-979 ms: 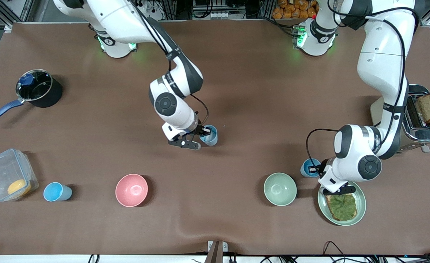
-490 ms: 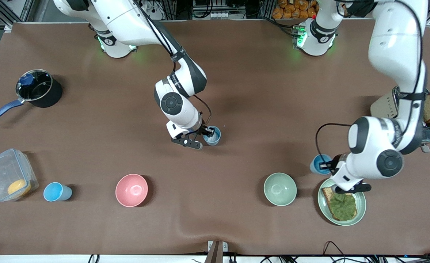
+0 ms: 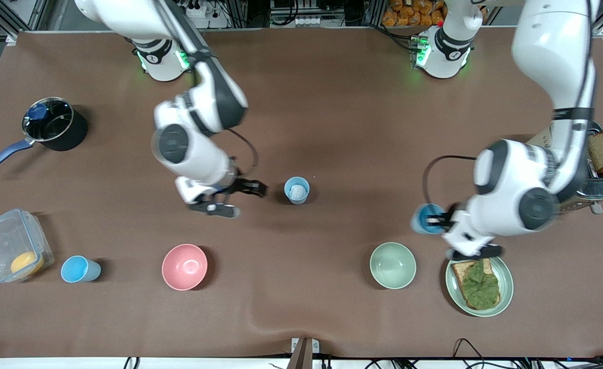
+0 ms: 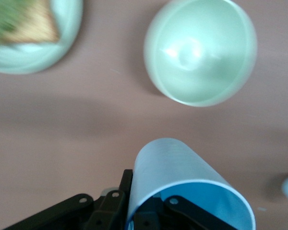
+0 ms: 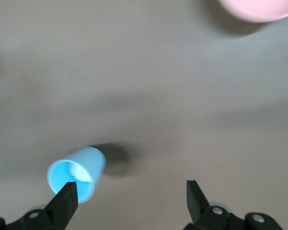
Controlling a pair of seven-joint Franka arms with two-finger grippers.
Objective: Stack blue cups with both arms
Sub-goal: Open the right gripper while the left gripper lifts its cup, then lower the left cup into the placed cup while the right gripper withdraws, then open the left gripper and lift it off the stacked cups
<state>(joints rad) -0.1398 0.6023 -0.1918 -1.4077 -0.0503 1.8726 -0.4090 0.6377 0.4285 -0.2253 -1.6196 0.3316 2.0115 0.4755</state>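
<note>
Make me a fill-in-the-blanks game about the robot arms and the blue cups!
1. The left gripper holds a blue ____.
2. The right gripper is open and holds ____.
3. The cup in the middle of the table stands ____.
4. The third cup stands beside a clear box and a ____ bowl.

Missing words: cup; nothing; upright; pink

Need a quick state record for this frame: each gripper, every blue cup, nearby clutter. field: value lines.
left gripper: shut on a blue cup, held up over the table beside the green bowl
held cup: tilted, one finger inside its rim
right gripper: open, empty, beside the centre cup
centre cup: upright on the table, free
third cup: upright, beside the plastic container
stacked: none yet
clutter: pink bowl, plate with toast, pot, toaster
</note>
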